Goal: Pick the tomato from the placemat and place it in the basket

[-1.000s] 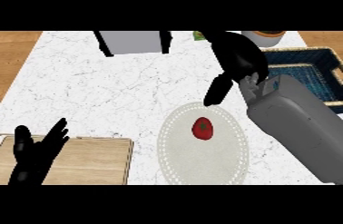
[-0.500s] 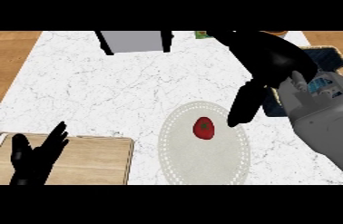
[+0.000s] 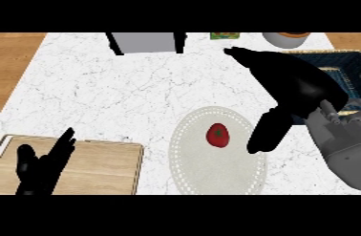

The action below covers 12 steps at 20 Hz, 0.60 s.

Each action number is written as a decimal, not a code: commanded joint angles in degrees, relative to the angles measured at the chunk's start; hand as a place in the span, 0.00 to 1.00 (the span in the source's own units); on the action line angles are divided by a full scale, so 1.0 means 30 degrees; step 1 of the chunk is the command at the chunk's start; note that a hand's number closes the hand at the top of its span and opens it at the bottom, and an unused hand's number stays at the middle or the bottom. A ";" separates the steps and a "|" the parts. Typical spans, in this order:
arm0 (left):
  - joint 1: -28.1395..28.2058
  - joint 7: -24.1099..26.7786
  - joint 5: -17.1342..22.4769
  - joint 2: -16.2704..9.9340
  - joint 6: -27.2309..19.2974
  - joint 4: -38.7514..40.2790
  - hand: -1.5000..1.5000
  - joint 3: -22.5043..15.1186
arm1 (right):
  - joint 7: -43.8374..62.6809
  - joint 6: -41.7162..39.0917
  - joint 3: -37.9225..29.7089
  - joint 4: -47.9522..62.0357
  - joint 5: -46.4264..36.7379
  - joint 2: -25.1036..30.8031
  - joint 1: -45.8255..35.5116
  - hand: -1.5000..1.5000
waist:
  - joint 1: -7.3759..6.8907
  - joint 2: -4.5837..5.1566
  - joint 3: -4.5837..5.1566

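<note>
Looking down from the head view, the right robot hand [image 3: 296,89] hangs over the marble bench [image 3: 106,91] with fingers straight and released, holding nothing, its thumb tip pointing down just beside the tomato [image 3: 218,135]; a second ago this hand was higher up the bench and smaller in view, so it has swung nearer and lower toward the placemat [image 3: 190,168], which I judge to be the approach step before any grasp; the tomato has not shifted, resting on the round white placemat a little above its middle, not yet touched as far as can be seen; the basket [image 3: 347,63], dark and blue-lined, sits at the right edge, partly hidden behind the hand and grey forearm, near the placemat; the left robot hand [image 3: 44,166] rests open, fingers up, at the lower left over the wooden cutting board [image 3: 99,166], barely moved between frames; a grey box [image 3: 144,42], a small green item [image 3: 225,36] and a pale bowl [image 3: 285,38] line the far edge; the next move likely calls for fingers closing round the tomato.
</note>
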<state>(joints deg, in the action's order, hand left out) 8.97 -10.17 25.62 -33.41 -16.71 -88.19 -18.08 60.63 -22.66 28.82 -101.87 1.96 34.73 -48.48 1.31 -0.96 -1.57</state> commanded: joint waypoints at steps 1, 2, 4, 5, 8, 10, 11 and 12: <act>-0.0704 -0.0084 0.0127 0.1496 0.0033 0.1974 0.50 -0.0323 | 0.2173 0.1050 0.1020 -0.1137 -0.1177 -0.0825 0.1439 0.00 | 0.0040 0.0283 0.0552; -0.0235 -0.0124 -0.0704 0.1884 -0.0763 0.1346 0.50 -0.1245 | 0.1886 0.1532 0.1452 -0.0969 -0.2097 -0.1083 0.1779 0.00 | -0.0075 0.0289 0.0539; -0.0113 -0.0495 -0.0292 0.1169 -0.0368 0.0832 0.50 -0.0751 | 0.1646 0.2130 0.1859 -0.0076 -0.3134 -0.2041 0.1783 0.00 | -0.0417 0.0324 0.0536; -0.0656 -0.0285 -0.0200 0.1276 -0.0006 0.1398 0.50 -0.0556 | 0.0630 0.1781 0.1610 -0.0225 -0.3380 -0.1312 0.2621 0.00 | -0.0244 0.0342 0.0532; 0.0122 0.0209 -0.0691 0.1629 -0.0444 0.1298 0.50 -0.1003 | 0.1068 0.1546 0.2024 -0.0259 -0.3974 -0.1430 0.3144 0.00 | -0.0284 0.0311 0.0538; -0.0025 -0.0331 -0.0138 0.0967 -0.0082 0.0685 0.50 -0.0380 | 0.0945 0.1551 0.2531 0.1229 -0.4637 -0.2305 0.2762 0.00 | -0.0576 0.0349 0.0538; -0.0035 -0.0171 -0.0625 0.1406 -0.0355 0.0885 0.50 -0.0915 | 0.1200 0.1684 0.2818 0.0523 -0.4645 -0.2316 0.3686 0.00 | -0.0361 0.0317 0.0537; -0.0073 -0.0052 -0.0649 0.1561 -0.0307 0.1534 0.50 -0.0943 | -0.0508 0.2222 0.2966 0.0913 -0.5568 -0.1627 0.4757 0.00 | -0.0270 0.0373 0.0527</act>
<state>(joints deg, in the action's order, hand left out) 8.45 -10.19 24.44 -32.21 -17.47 -88.85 -18.97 58.64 -17.87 35.60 -100.58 -10.72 29.82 -38.69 0.14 -0.55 -1.46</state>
